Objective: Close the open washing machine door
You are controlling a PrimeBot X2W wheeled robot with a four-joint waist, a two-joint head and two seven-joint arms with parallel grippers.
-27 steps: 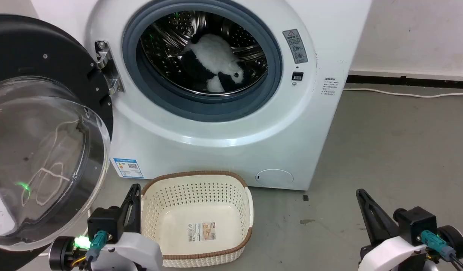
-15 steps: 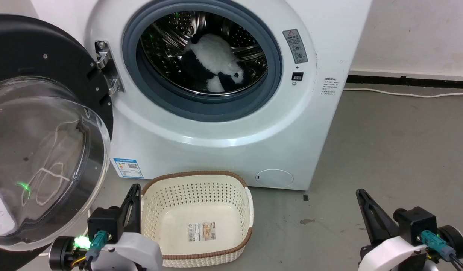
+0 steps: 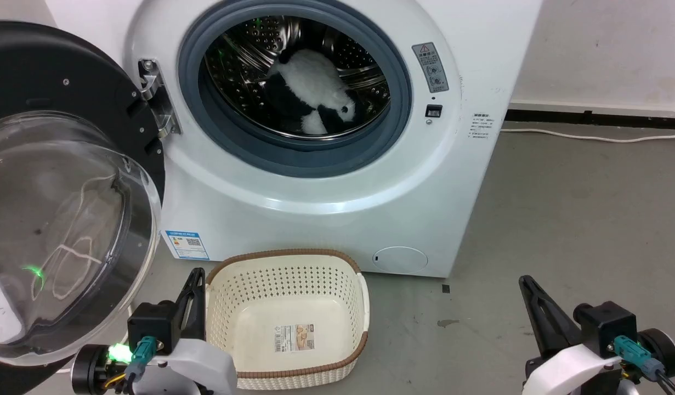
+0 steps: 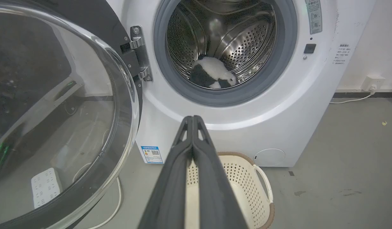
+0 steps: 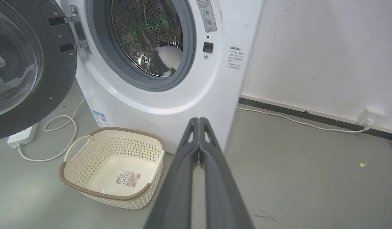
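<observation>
I am reading the washing machine door (image 3: 57,208) as swung wide open, hanging on its hinge (image 3: 156,99) to the left of the washing machine (image 3: 315,208), with the glass bowl bulging toward me. The left end effector (image 3: 197,274) is sitting low beside the door and the right end effector (image 3: 526,282) is sitting low on the other side. Each is clenched on nothing, with the fingers pressed together in both wrist views.

As I judge it, I am about to begin the approach, and the left arm is the closer one. I am planning to open it and use it as a blunt pusher. I am aiming to bring it round the door's outer face and set it on the black rim far from the hinge, where leverage is best, rather than on the glass.

I am meaning to follow the door's arc instead of driving straight, and to pass above the cream basket (image 3: 293,288) standing on the floor just before the machine. The black-and-white plush (image 3: 315,93) is lying well inside the drum, clear of the grey seal, so I am not expecting anything to be trapped. I am expecting to need a firm last press for the latch.
</observation>
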